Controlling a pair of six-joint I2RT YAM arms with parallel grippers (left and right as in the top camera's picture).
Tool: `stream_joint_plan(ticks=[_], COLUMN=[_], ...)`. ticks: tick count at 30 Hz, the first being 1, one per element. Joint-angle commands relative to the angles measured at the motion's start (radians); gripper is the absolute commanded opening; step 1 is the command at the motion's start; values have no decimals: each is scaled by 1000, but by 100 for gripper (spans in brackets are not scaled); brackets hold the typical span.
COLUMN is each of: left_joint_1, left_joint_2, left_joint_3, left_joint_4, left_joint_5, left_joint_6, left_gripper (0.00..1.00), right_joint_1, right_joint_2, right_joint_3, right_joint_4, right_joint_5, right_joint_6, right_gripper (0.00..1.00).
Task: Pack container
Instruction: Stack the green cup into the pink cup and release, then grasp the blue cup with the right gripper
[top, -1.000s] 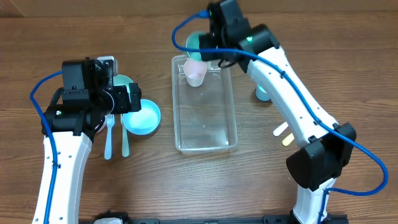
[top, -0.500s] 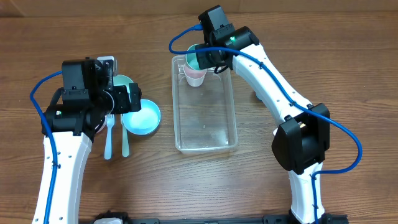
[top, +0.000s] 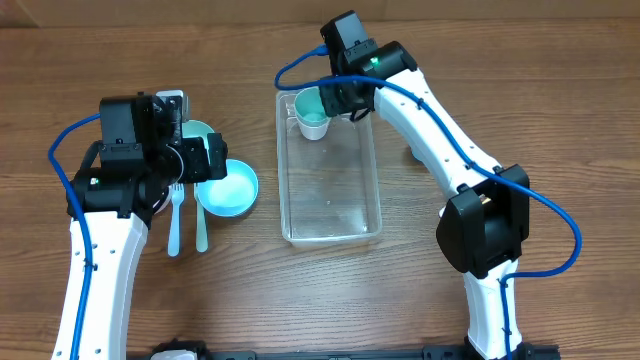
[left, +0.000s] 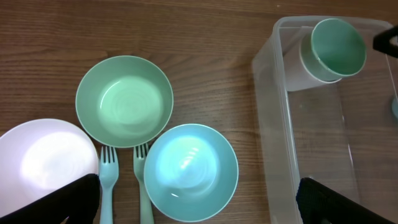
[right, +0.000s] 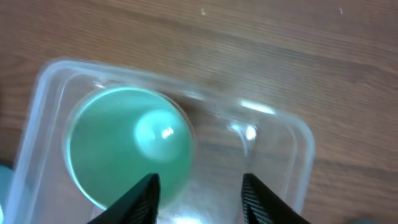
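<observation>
The clear container (top: 335, 190) lies in the middle of the table. In its far left corner a teal cup (top: 311, 105) sits nested in a pink cup (top: 316, 129). My right gripper (top: 345, 100) hovers just right of the cups, open and empty. In the right wrist view the teal cup (right: 127, 146) lies by the left finger, and the open jaws (right: 202, 199) are over the container's floor (right: 273, 149). My left gripper (left: 199, 208) is open and empty above the bowls left of the container (left: 267, 124). The cup stack (left: 329, 46) shows there too.
Left of the container lie a blue bowl (top: 228, 190), a green bowl (left: 124, 101), a pale pink plate (left: 43, 163) and two teal forks (top: 176, 220) (top: 201, 230). The right arm stretches across the table's right side.
My right gripper carried the teal cup from beyond the container's far edge down into the pink cup and let go. The left arm has not moved.
</observation>
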Motion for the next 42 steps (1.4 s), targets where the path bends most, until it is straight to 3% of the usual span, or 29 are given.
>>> stream_joint_plan(ticks=[1, 5, 13, 23, 29, 31, 34, 36, 42], left_joint_1=[10, 10, 10, 10, 10, 10, 10, 10, 10], left_joint_2=[5, 5, 5, 5, 5, 5, 5, 5, 5], left_joint_3=[24, 24, 24, 24, 24, 24, 24, 24, 24], left_joint_4=[2, 2, 2, 2, 2, 2, 2, 2, 2], left_joint_5=[19, 19, 18, 19, 19, 19, 19, 19, 19], left_joint_6=[-10, -11, -10, -10, -11, -10, -11, -10, -10], left_gripper=[100, 100, 100, 100, 100, 100, 100, 100, 100], right_joint_1=[-34, -176, -526, -465, -436, -436, -436, -436, -436], right_joint_2=[-51, -69, -53, -53, -53, -53, -53, -53, -69], right_joint_3=[159, 270, 123, -151, -178, -180, -240, -296, -303], right_joint_4=[-107, -258, -306, -208, -230, -237, -206, -157, -143], right_joint_5=[199, 243, -35, -84, -77, -76, -76, -76, 41], right_joint_6=[39, 181, 287, 230, 223, 223, 228, 236, 275], right_gripper=[61, 68, 63, 60, 59, 49, 47, 39, 4])
